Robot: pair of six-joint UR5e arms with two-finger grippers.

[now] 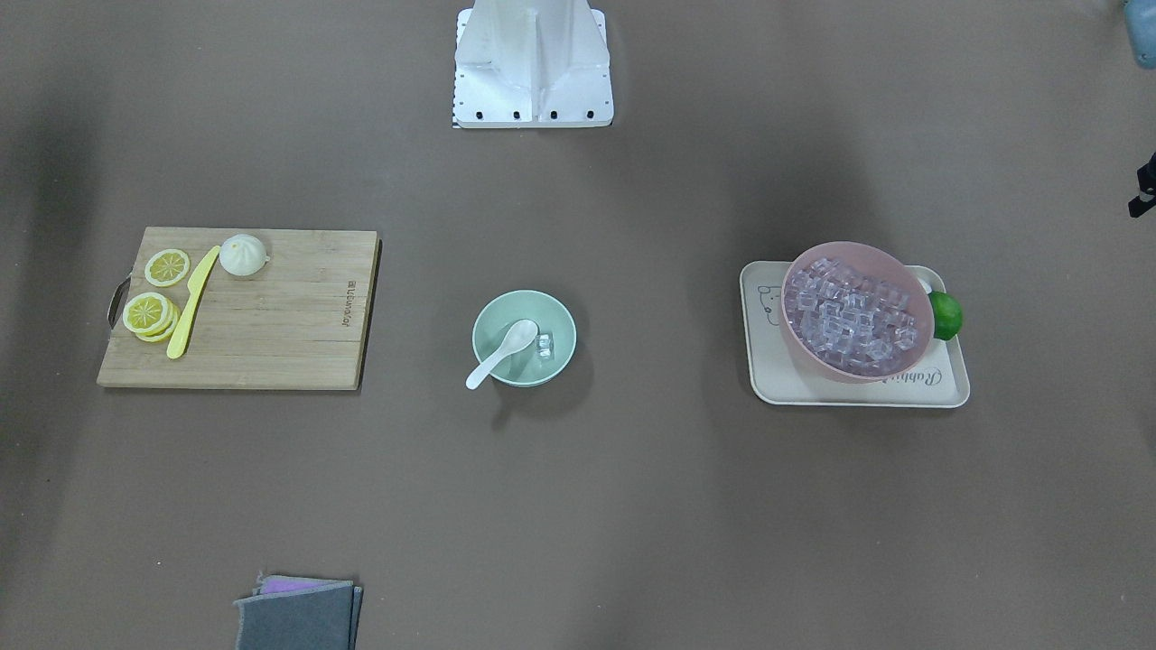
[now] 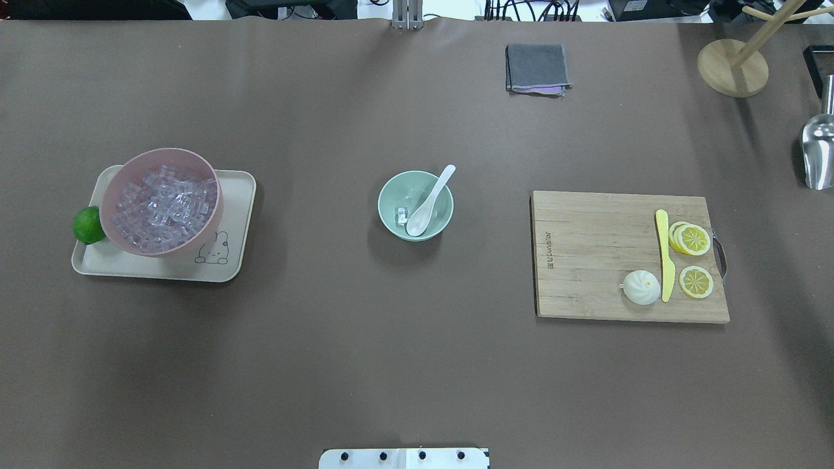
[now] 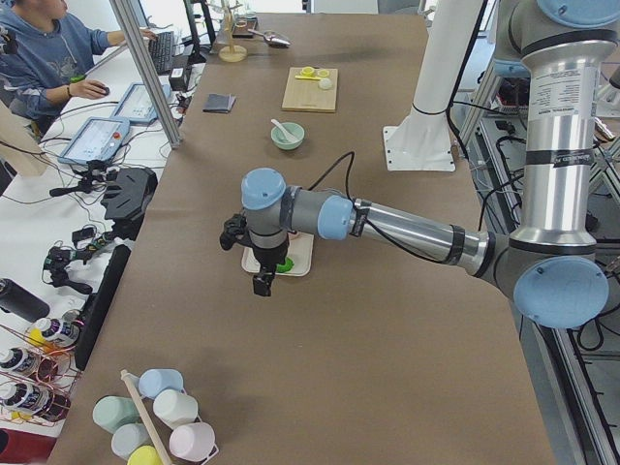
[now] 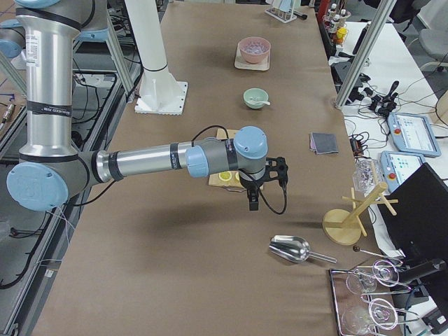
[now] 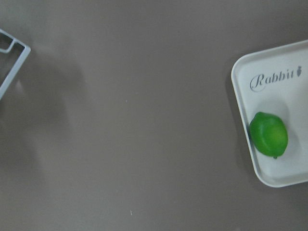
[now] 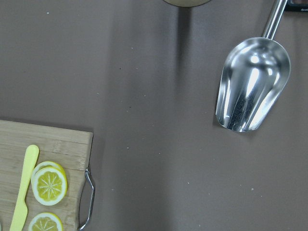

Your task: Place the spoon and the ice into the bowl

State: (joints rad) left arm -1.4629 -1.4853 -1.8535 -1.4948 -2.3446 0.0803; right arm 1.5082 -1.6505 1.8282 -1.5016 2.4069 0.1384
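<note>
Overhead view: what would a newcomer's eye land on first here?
First the mint bowl at the table's centre, with the spoon leaning in it and some ice cubes beside its scoop. Next the pink bowl heaped with ice on the tray at left, then the board with lemon slices at right.

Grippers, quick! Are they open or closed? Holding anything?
Left gripper: open or closed cannot be told, seen only from the side; holding nothing.
Right gripper: cannot be told either; holding nothing.

Brown table (image 2: 326, 365): bowl (image 2: 396, 193), tray (image 2: 240, 210), cutting board (image 2: 586, 260), folded cloth (image 2: 535, 67), metal scoop (image 2: 819, 153), wooden stand (image 2: 732, 68).
</note>
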